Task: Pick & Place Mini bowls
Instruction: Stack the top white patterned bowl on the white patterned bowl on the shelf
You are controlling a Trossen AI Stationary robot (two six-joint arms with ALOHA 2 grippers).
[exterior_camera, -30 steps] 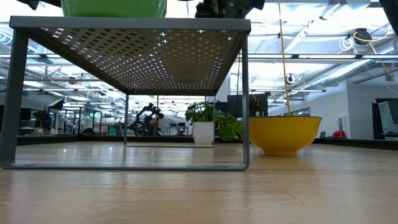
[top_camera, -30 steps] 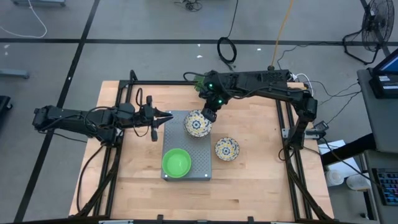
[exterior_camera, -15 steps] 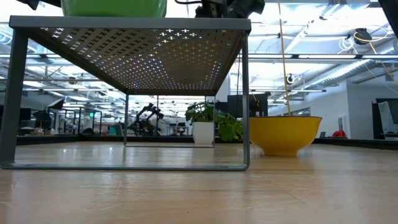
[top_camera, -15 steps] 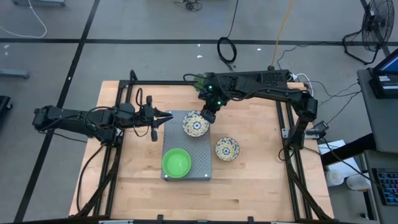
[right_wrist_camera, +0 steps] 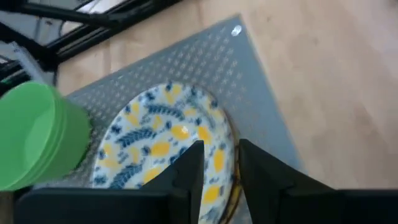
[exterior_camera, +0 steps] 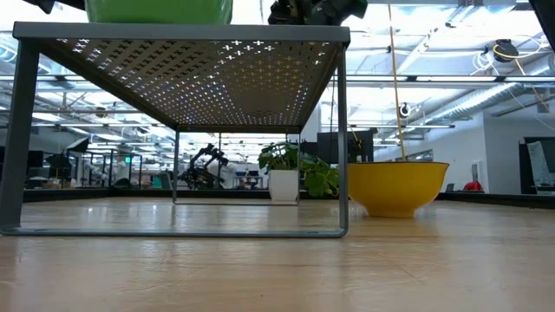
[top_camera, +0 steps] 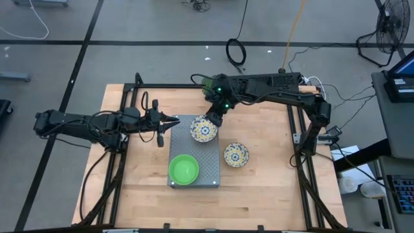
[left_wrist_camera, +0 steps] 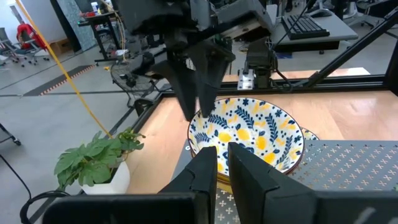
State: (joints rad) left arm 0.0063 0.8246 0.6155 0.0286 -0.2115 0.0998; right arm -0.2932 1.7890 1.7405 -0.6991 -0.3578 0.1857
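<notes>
Right pincer point(top_camera: 214, 120) sits at the far rim of a floral mini bowl point(top_camera: 203, 129), fingers point(right_wrist_camera: 186, 168) slightly parted and straddling the rim; whether the pads touch it cannot be told. That bowl, cream with blue leaves and yellow blobs, rests on the far half of the grey perforated tray point(top_camera: 208, 162), a raised stand on legs on the wooden bench point(top_camera: 265, 175). On the near half of the tray sits a bright green mini bowl point(top_camera: 184, 169), apart from the floral one. A second floral mini bowl point(top_camera: 236, 155) stands on the bench just beside the tray, on the right arm's side; in the low view its outside shows plain yellow point(exterior_camera: 397, 185). Left pincer point(top_camera: 174, 123) hovers at the tray's far left corner, fingers point(left_wrist_camera: 202, 177) nearly together with a narrow gap, holding nothing, aimed toward the floral bowl on the tray. A small leafy plant in a white pot point(left_wrist_camera: 99, 163) stands beyond the tray's far edge.
</notes>
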